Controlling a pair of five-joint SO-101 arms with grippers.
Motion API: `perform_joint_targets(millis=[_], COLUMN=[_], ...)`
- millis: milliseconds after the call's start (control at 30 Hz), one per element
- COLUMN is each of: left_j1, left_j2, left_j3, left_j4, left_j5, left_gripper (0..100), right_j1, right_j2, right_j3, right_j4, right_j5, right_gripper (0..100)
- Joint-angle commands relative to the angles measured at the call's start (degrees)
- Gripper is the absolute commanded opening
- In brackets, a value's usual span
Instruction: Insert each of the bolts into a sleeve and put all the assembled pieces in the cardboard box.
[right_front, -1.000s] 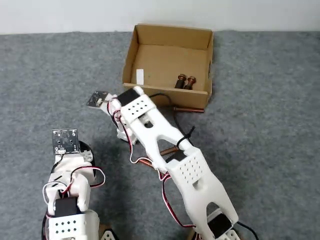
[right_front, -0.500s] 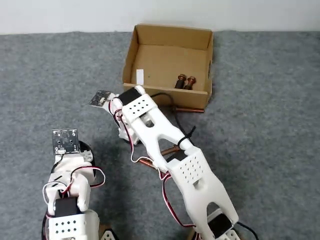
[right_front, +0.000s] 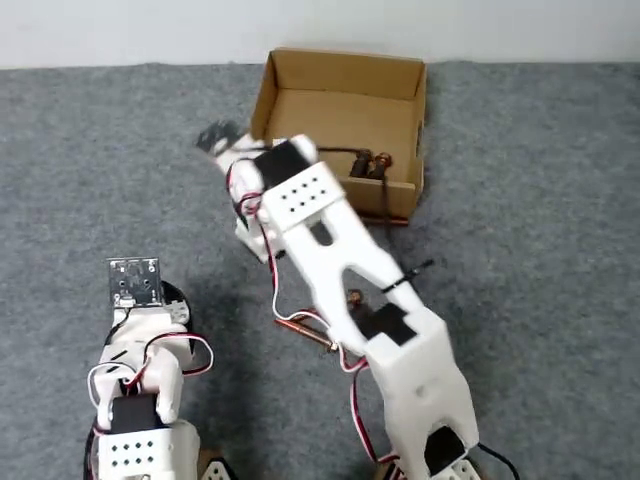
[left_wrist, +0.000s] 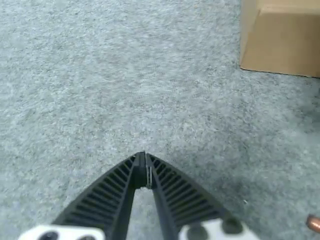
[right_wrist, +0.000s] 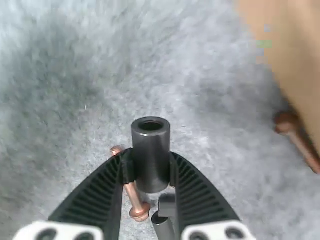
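Observation:
My right gripper (right_wrist: 149, 155) is shut on a black sleeve (right_wrist: 150, 150), held upright above the grey carpet. Directly under it lies a copper bolt (right_wrist: 133, 194). A second bolt (right_wrist: 296, 136) rests along the front wall of the cardboard box (right_front: 300, 100). In the high view the right arm (right_front: 330, 240) stretches to the box's near left corner. Two assembled pieces (right_front: 368, 164) lie inside the box. My left gripper (left_wrist: 142, 161) hovers shut and empty over bare carpet at the lower left.
Another copper bolt (right_front: 306, 326) lies on the carpet beside the right arm, and a bolt head (right_front: 352, 297) peeks out close to it. The box corner (left_wrist: 280, 45) stands well beyond the left gripper. Open carpet spreads to the left and right.
The right arm has swung up and away toward the box's left corner, carrying the sleeve off the carpet. The left arm has stayed still.

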Motion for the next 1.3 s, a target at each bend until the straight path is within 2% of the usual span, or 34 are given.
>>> perform_joint_targets(millis=[0,233,500,733,867,1067,1267], left_j1=[0.6,0.7,0.8,0.9,2.5,3.4,6.0], left_j2=[0.3,0.3,0.3,0.3,0.3,0.3,0.3], left_j3=[-0.1,-0.1,-0.1,-0.1,-0.1,-0.1,-0.3], left_j4=[-2.0,-2.0,-2.0,-2.1,-2.0,-2.1,-1.9], left_j5=[-0.5,-0.5,-0.5,-0.4,-0.4,-0.5,-0.5], left_gripper=[0,0,0,0,0,0,0], right_j1=[2.2,6.5,17.5,22.7,26.2,36.2,43.2], right_j2=[-9.0,-24.3,-42.2,-60.9,-72.6,-90.0,-104.0], right_j3=[0.2,15.6,35.9,50.5,60.7,78.7,90.9], right_j4=[2.7,2.6,2.5,2.0,-2.1,-11.0,-12.0], right_j5=[-3.1,-10.6,-23.3,-26.7,-26.8,-26.8,-26.5], right_gripper=[0.8,0.8,0.8,0.8,0.8,0.8,0.8])
